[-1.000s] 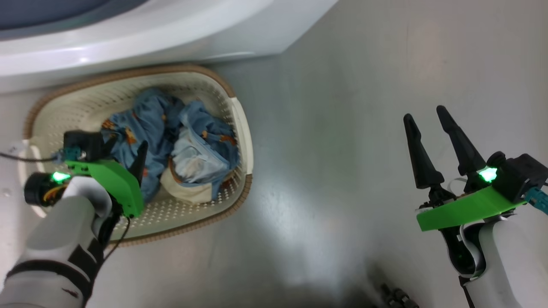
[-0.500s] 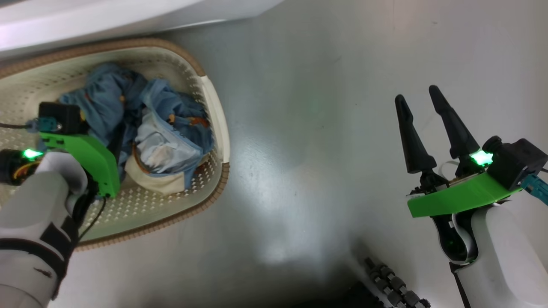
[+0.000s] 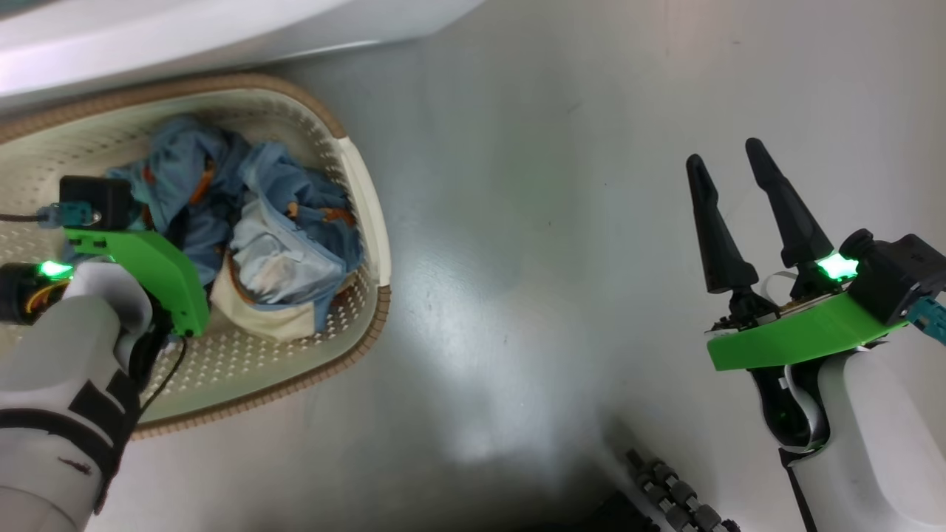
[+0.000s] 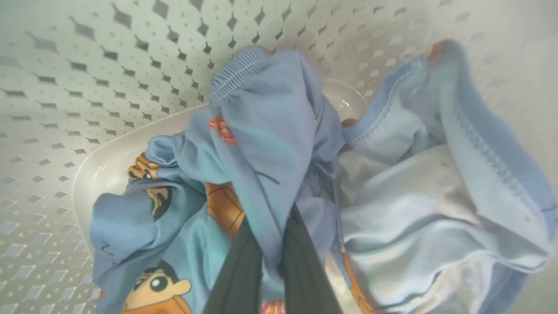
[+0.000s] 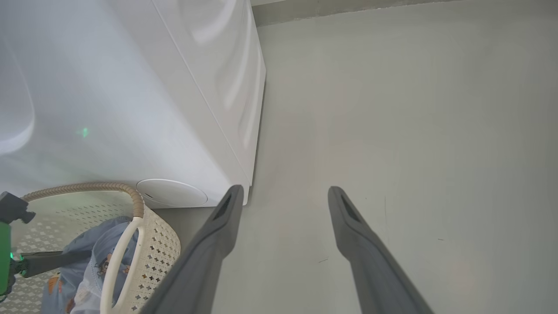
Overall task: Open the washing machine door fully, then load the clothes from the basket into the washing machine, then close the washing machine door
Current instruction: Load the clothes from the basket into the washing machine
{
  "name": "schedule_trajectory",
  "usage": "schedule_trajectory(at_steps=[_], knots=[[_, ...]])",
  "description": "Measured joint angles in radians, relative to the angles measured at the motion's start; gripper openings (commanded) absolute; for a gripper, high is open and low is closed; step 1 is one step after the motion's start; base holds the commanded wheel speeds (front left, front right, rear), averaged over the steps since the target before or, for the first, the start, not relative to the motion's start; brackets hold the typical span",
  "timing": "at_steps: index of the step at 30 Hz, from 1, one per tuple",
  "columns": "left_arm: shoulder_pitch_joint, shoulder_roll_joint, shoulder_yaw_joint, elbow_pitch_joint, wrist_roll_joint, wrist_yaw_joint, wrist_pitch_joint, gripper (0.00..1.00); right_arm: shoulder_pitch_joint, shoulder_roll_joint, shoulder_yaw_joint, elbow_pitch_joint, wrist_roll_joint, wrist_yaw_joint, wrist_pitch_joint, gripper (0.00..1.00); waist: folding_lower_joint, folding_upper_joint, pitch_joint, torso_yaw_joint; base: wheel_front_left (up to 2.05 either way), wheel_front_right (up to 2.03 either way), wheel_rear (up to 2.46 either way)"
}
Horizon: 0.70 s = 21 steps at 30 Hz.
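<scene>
The basket (image 3: 367, 193) stands on the floor at the left, against the foot of the white washing machine (image 3: 222, 33). Light blue clothes (image 3: 284, 222) with orange patches lie bunched in it, over a cream piece (image 3: 273, 323). My left gripper (image 4: 272, 226) is down in the basket, shut on a fold of the blue clothes (image 4: 270, 131), which rises between its fingers. Over the bare floor at the right, my right gripper (image 3: 724, 154) is open and holds nothing. The washing machine door is out of view.
Grey floor (image 3: 517, 258) stretches between the basket and my right arm. A dark ribbed part (image 3: 665, 488) shows at the bottom edge. The right wrist view shows the machine's side (image 5: 130, 109), a round white cover (image 5: 172, 193) and the basket's corner (image 5: 152, 244).
The head camera has shifted, sliding the basket left. My left gripper's fingers have sunk into the blue cloth, which now bunches up toward them. The right gripper keeps its pose.
</scene>
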Motion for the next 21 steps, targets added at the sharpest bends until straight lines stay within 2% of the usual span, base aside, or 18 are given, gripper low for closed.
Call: schedule_trajectory(at_steps=[7, 12, 17, 21], knots=[[0.015, -0.028, 0.019, -0.002, -0.091, 0.000, -0.057, 0.00, 0.001, -0.013, -0.017, 0.010, 0.000, 0.000, 0.000, 1.00, 0.0000, 0.0000, -0.047, 0.027, 0.00, 0.00, 0.00], [0.086, -0.026, 0.049, -0.042, -0.144, 0.000, -0.092, 0.00, 0.016, -0.020, -0.044, 0.020, 0.000, 0.000, 0.000, 1.00, 0.0000, 0.0000, -0.123, 0.054, 0.00, 0.00, 0.00], [0.146, -0.004, 0.165, -0.102, -0.135, 0.000, -0.093, 0.00, 0.067, -0.026, -0.067, 0.039, 0.000, 0.000, 0.000, 1.00, 0.0000, 0.0000, -0.200, 0.078, 0.00, 0.00, 0.00], [0.228, -0.002, 0.259, -0.148, -0.062, 0.000, -0.095, 0.00, 0.101, -0.031, -0.070, 0.056, 0.000, 0.000, 0.000, 1.00, 0.0000, 0.0000, -0.270, 0.095, 0.00, 0.00, 0.00]])
